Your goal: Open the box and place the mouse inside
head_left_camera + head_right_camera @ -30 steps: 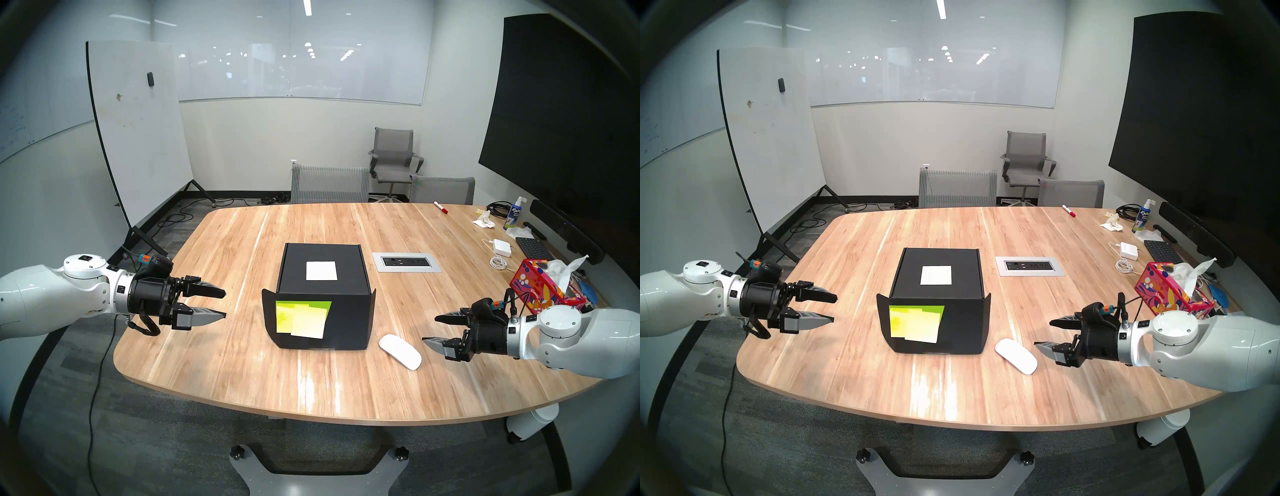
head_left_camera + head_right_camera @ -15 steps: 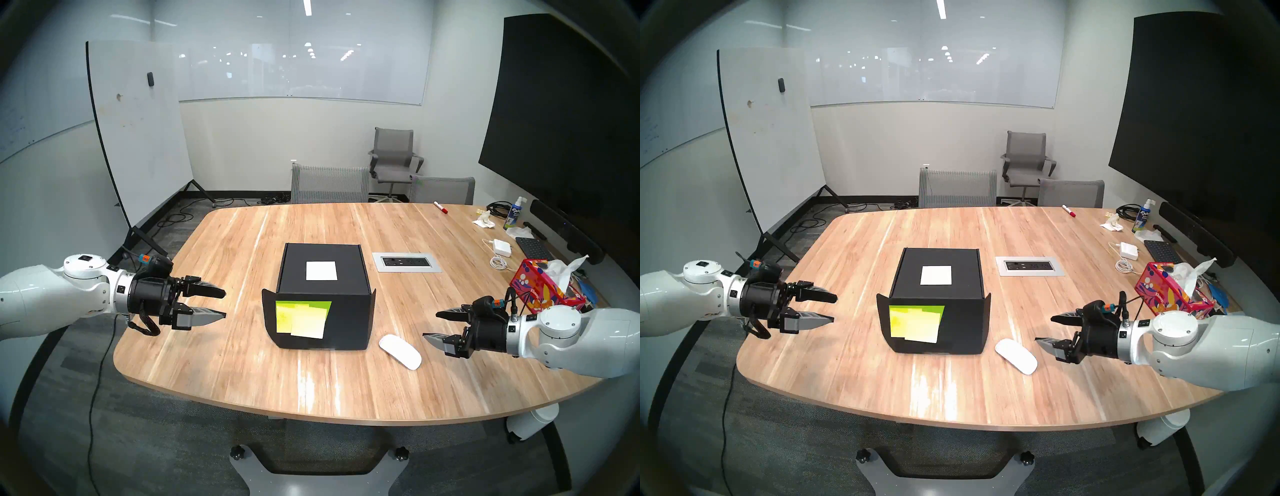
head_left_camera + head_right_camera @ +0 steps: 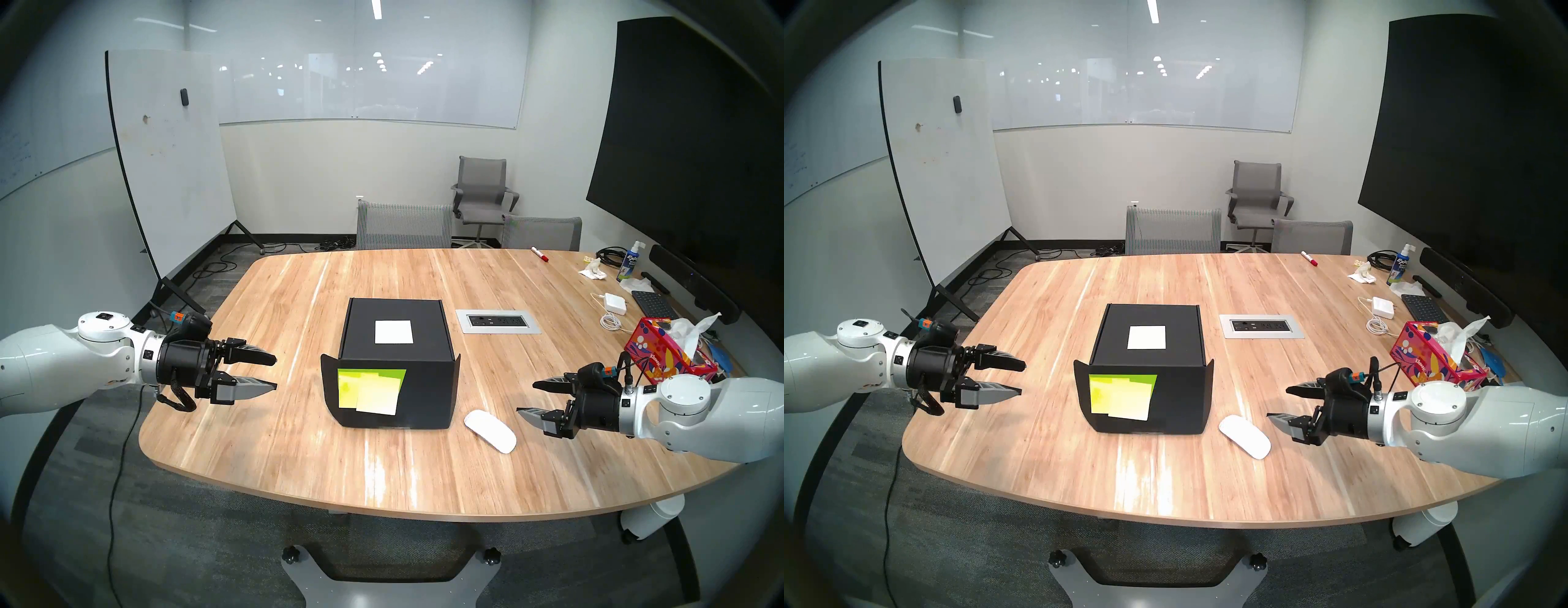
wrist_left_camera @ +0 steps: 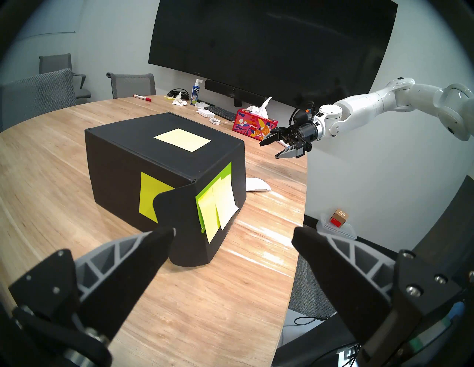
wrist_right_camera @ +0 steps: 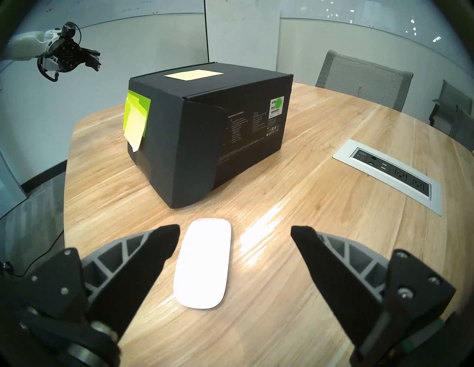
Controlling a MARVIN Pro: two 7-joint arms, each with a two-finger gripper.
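A: Nearest the bench (image 3: 263, 467) edge, what do you see?

B: The mouse (image 3: 490, 430), lying flat at about four o'clock from the box (image 3: 394, 365), just beside its front right corner but apart from it. The right pincer (image 3: 526, 398) hangs at three o'clock of the mouse, fingers spread wide, holding nothing. From its wrist view the mouse (image 5: 202, 264) sits between the fingertips, below them, so I judge it is lined up for a pick.

A: And the left side?

B: The left pincer (image 3: 275, 373) hovers at nine o'clock of the box, also spread wide and empty, aimed at the near left corner, where a side tab sticks out.

A: Is the box open?

B: No. The lid flap folds down over the front, carrying the sticky notes (image 3: 370, 389); the two side tabs flare outward rather than tuck in, which probably leaves the flap free to lift. A white label (image 3: 393, 331) lies on top.

A: Farther back?

B: A power outlet panel (image 3: 498, 321) at two o'clock, well apart.
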